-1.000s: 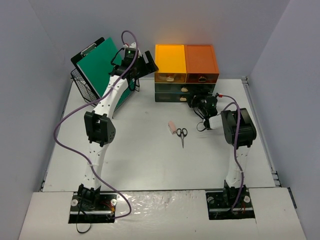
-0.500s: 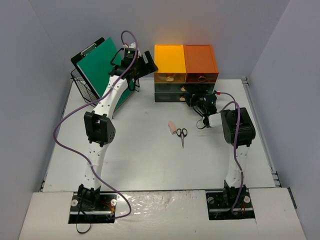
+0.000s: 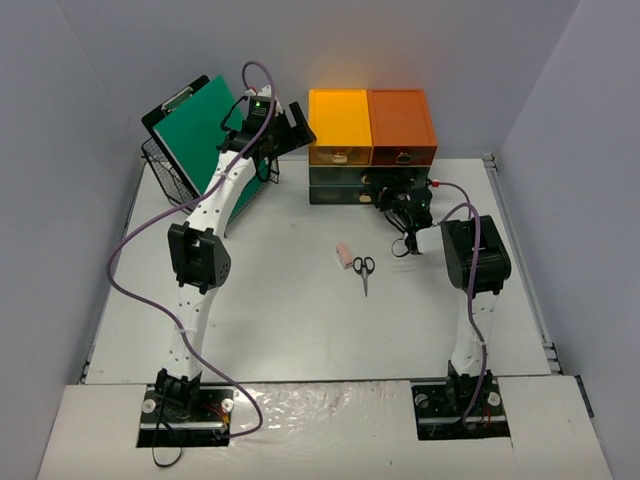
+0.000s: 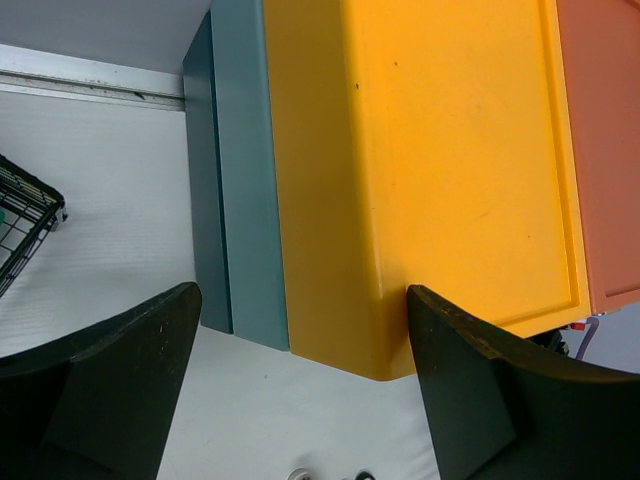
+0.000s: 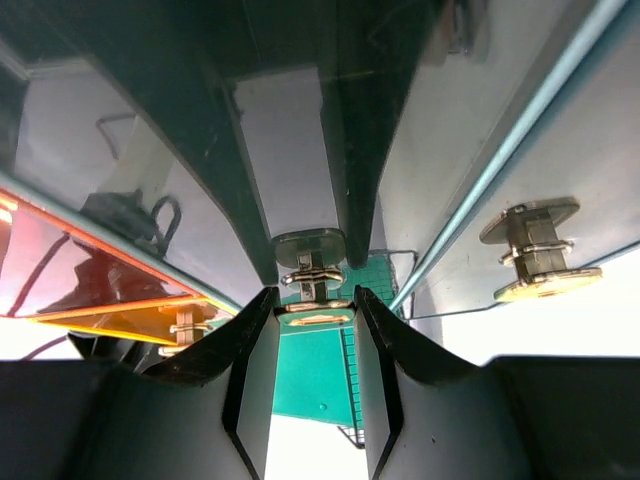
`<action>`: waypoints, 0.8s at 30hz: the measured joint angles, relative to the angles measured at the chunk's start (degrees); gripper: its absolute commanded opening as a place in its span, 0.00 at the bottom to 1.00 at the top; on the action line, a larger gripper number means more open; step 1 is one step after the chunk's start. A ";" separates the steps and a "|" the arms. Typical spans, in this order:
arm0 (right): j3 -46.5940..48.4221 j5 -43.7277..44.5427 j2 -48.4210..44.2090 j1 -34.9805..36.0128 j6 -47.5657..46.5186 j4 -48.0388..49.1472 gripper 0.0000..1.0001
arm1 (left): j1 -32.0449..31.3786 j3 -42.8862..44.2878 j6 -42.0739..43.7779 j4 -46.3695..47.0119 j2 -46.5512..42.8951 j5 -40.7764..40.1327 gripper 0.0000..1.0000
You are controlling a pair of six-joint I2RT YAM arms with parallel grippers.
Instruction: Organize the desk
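The right gripper (image 5: pixel 315 295) is closed on a small metal knob (image 5: pixel 312 316) of the dark drawers (image 3: pixel 340 185), the left gripper (image 4: pixel 300 292) hangs wide open beside the yellow box (image 4: pixel 420 150) on top of them, all at the far edge of the white desk (image 3: pixel 280 320).

Yellow box (image 3: pixel 340 118), orange box (image 3: pixel 403 118), dark teal drawers (image 3: pixel 335 176); green clipboard (image 3: pixel 195 125); pink eraser (image 3: pixel 344 255); black-handled scissors (image 3: pixel 364 268); white counter (image 3: pixel 280 300).
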 measured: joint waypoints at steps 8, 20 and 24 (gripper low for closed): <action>-12.89 2.07 -12.95 1.86 -1.80 -6.92 0.00 | 0.02 0.39 -0.11 -0.42 0.17 0.20 0.79; -21.85 3.32 -27.75 3.82 -6.56 -21.35 0.25 | 0.25 0.39 -0.23 -0.40 0.21 0.86 0.79; -19.16 3.36 -28.71 3.81 -11.00 -27.68 0.62 | 0.31 0.39 -0.24 -0.35 0.22 1.01 0.79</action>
